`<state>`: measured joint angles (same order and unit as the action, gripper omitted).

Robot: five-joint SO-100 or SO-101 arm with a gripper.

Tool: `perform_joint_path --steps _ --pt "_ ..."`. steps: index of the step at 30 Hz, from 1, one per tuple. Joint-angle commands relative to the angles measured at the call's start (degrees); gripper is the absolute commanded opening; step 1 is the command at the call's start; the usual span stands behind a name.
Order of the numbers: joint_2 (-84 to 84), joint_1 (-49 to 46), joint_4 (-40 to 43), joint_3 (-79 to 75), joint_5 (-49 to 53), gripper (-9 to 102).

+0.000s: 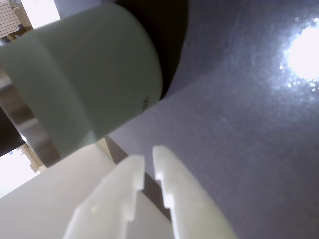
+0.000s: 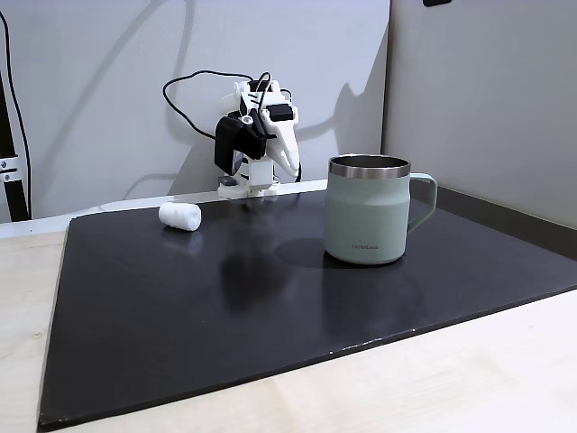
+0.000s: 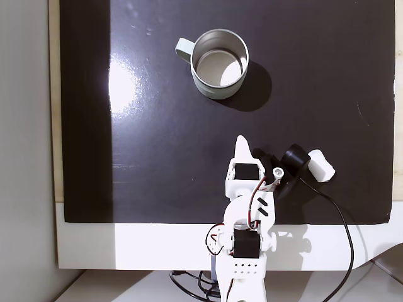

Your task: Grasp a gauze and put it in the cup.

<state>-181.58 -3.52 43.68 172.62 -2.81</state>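
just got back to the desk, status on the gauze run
Gripper shut, empty, arm folded near its base. Gauze lying on the mat, untouched. Cup upright, empty, nothing between them.

This looks like a hobby or lab bench set up in a plain room. A small white robot arm [image 2: 257, 135] with loose black cables [image 2: 194, 90] is fixed at the edge of a pale wooden tabletop [image 2: 27, 298]. A black mat [image 2: 225, 307] covers the working area. Bare white walls [image 2: 90, 99] stand behind it, meeting at a corner.
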Motion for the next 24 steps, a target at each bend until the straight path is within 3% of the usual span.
perform_joint_path --steps 1,19,24 --pt "-0.4 4.0 -1.1 -0.4 4.4 0" --pt "-0.4 3.3 -2.5 -0.6 5.4 0" --pt "-0.4 4.3 3.6 -8.9 4.7 0"
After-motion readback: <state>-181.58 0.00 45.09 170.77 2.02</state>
